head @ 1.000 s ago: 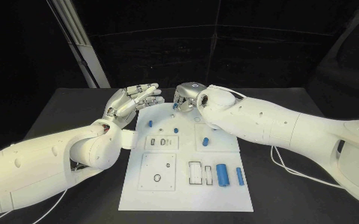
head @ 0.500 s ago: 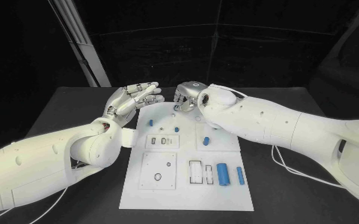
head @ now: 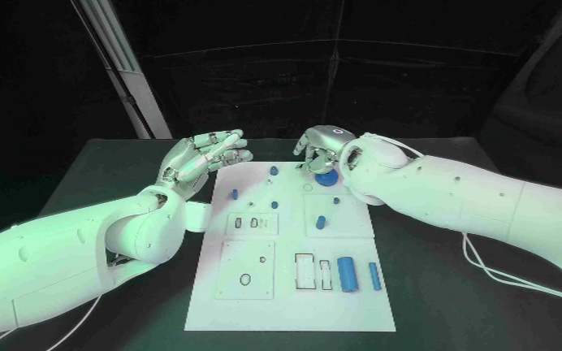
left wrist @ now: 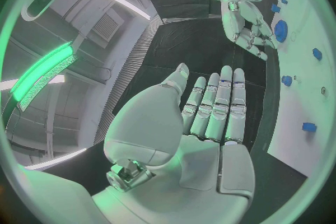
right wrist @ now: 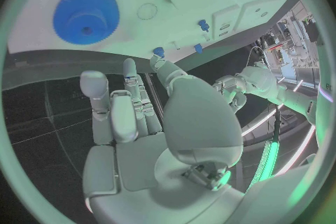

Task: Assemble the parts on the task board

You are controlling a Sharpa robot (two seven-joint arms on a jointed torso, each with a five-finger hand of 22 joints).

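Two arms: both reach in over the black surface [head: 105,172], left from the left side, right from the right, with the task board [head: 293,286] lying between and before them
Task board: white plate in the middle of the surface, long side running away from the robot; most of the small blue parts lie loose on its flat areas
Change: a second ago the right robot hand [head: 318,149] hung over the board's far left-of-middle part; it has since slid rightward along the far edge, and a blue gear [head: 326,178] that it covered now lies bare on the board just beneath it
Meaning: my reading is that a small blue peg has been set down or let go at the far end, so one part looks placed while the rest wait
Right robot hand: fingers bent and curled downward, nothing between them in its wrist view; it hovers just above the gear without clearly touching it
Left robot hand [head: 205,156]: unmoved, raised beside the board's far left corner, fingers extended side by side, palm bare, holding nothing
Larger parts: two blue cylinders [head: 348,271] lie near the board's near right side
Smaller parts: small blue pegs [head: 321,222] dot the middle of the board
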